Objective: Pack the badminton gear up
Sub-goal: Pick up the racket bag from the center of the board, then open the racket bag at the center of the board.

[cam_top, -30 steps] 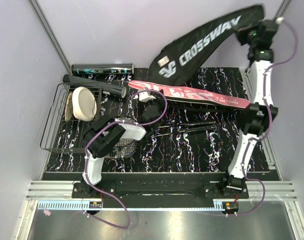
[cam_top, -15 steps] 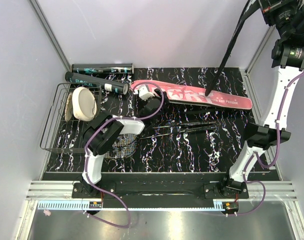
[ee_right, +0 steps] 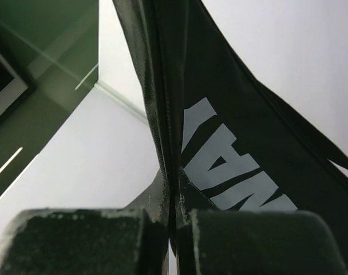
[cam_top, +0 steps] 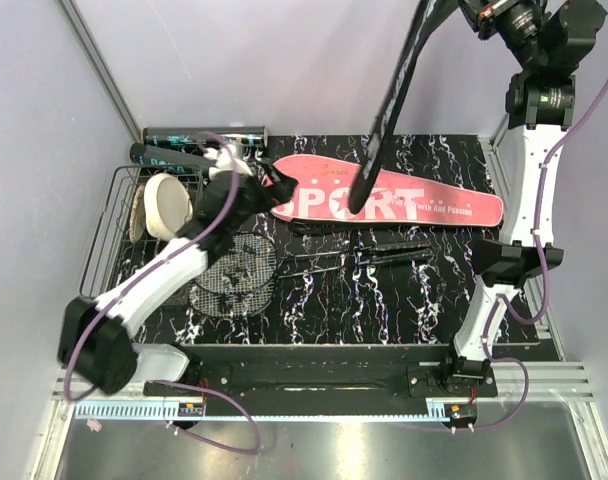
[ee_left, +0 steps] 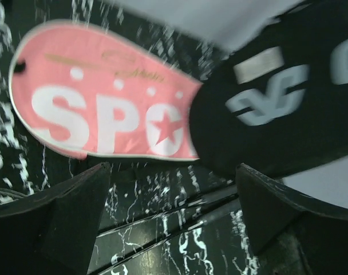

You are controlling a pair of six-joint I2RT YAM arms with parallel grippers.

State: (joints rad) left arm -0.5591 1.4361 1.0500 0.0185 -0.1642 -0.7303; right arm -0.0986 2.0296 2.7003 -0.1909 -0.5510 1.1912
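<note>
Right wrist view: right gripper [ee_right: 169,216] pinches the black bag [ee_right: 231,137]. Left gripper [ee_left: 173,175] hangs wide open by the pink case [ee_left: 99,123].

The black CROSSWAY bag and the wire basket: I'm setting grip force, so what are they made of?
Black bag: likely soft matte fabric; it hangs limp, creased where the right gripper pinches it. Basket: probably dark coated metal wire, a rigid open grid.

Pink case [cam_top: 434,207] now flat; bag [cam_top: 392,108] higher.
</note>
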